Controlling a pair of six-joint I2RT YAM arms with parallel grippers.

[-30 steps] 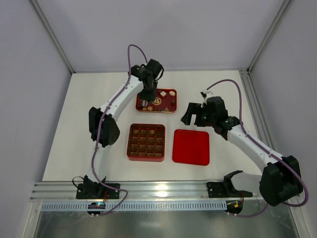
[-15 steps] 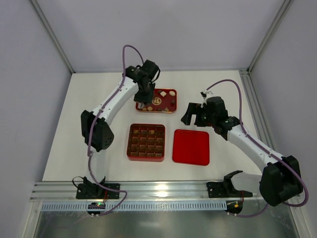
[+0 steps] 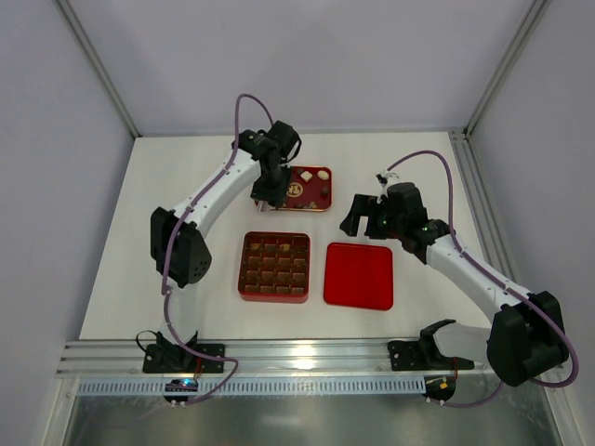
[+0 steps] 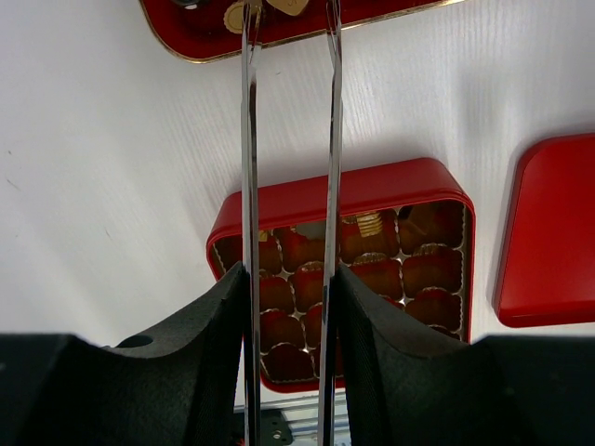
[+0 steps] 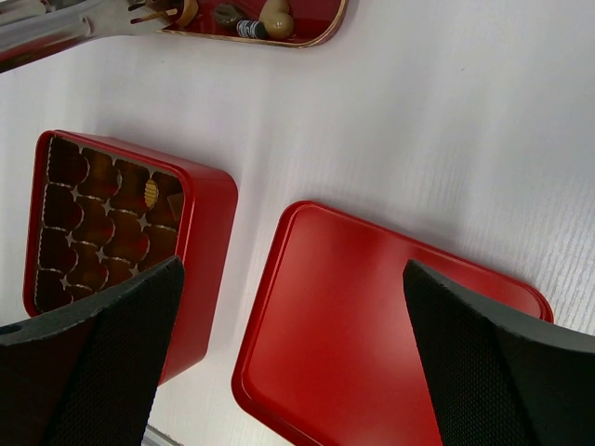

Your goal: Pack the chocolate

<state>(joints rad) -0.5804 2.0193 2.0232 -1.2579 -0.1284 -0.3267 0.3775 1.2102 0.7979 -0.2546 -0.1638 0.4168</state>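
Since a second ago the left arm's elbow has swung outward, and the left gripper slid from over the left part of the red tray to its front-left edge. Its thin fingers are part-spread with tan chocolate at the tips; can't tell if it's gripped. The compartment box lies under its wrist. The right gripper is unmoved, spread wide and empty, above the lid. White table, pale grey walls, metal frame posts.
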